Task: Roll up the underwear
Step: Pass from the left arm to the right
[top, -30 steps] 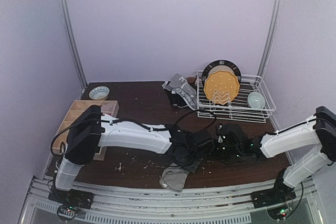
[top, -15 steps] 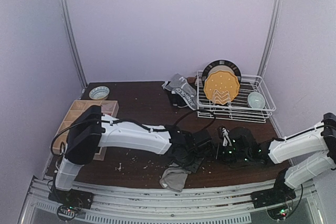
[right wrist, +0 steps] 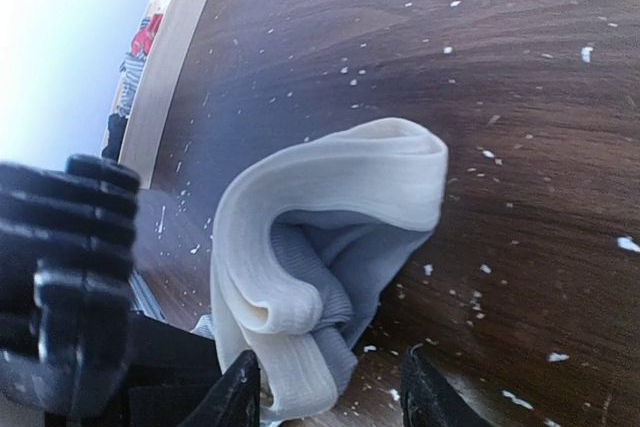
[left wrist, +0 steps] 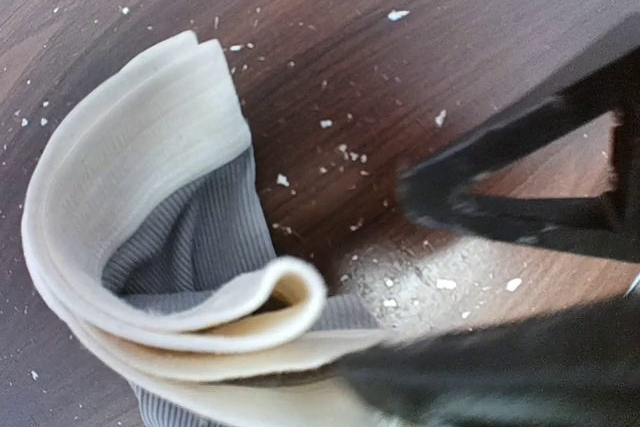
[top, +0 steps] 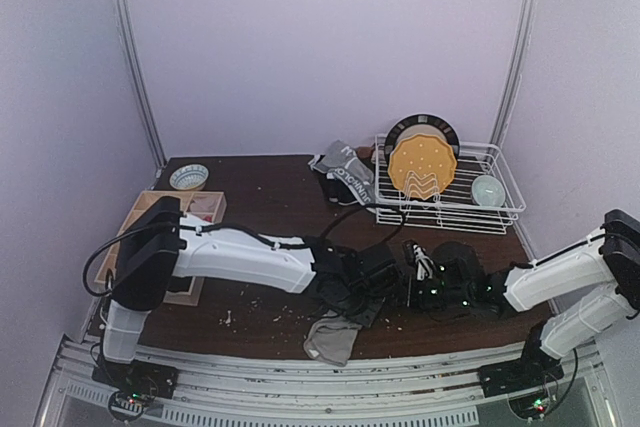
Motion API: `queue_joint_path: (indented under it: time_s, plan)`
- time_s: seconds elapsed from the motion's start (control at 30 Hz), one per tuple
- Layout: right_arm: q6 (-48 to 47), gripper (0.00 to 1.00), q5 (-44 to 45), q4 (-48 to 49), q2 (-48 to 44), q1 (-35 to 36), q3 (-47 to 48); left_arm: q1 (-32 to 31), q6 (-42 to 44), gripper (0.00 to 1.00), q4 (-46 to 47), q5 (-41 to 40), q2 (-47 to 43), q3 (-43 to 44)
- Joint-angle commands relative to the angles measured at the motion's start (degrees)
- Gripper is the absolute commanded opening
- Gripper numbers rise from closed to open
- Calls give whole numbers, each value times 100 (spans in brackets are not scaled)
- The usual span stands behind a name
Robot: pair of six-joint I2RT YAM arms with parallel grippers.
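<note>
Unchanged: left fingers (left wrist: 500,209) clamped on grey underwear (left wrist: 150,177); right fingers (right wrist: 238,397) parted wider, astride it.

A black blur, the right gripper (left wrist: 400,385) hides the lower right edge of the underwear (left wrist: 160,177).
</note>
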Motion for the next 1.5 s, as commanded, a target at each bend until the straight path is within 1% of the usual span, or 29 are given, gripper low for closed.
queue_joint_path:
  time_s: [0.0,0.17,0.37,0.47,0.5,0.53,0.63,0.7,0.8,0.83,0.97,1.07,1.17,1.33,1.47]
  plan:
    - [-287,46,-260,-5,115,37,191,32,-30,0,400,144,-253,-149]
    - [-448,47,-323,-96,135,38,303,63,-21,0,471,193,-258,-215]
    - [-743,53,-590,-503,201,37,628,82,-42,0,566,232,-267,-334]
    - [-800,50,-496,-951,457,28,900,85,-45,0,591,243,-286,-379]
    - [-801,47,-461,-1035,536,28,956,85,-46,0,602,243,-298,-399]
    - [-783,42,-426,-1056,611,27,998,85,-46,0,624,233,-317,-422]
    - [-703,20,-375,-1003,729,15,1053,85,-30,0,643,223,-370,-469]
    - [-660,10,-267,-921,688,3,1026,83,-25,0,653,245,-438,-509]
    - [-658,2,-74,-1020,578,-58,1030,76,-11,0,687,270,-619,-663]
    - [-682,0,-54,-1093,565,-85,1077,76,-10,4,704,276,-698,-758]
    - [-746,0,-33,-1308,623,-151,1221,69,-11,19,719,302,-1086,-1097]
    - [-761,0,-51,-1372,670,-194,1294,38,12,29,711,321,-1417,-1360]
    - [-793,0,-64,-1436,671,-255,1353,-6,15,35,640,283,-1675,-1594]
    - [-818,0,-188,-1587,765,-409,1531,-29,152,45,570,-220,-2174,-2126]
    - [-776,0,-428,-1697,946,-561,1698,-29,617,56,501,-679,-2148,-2294]
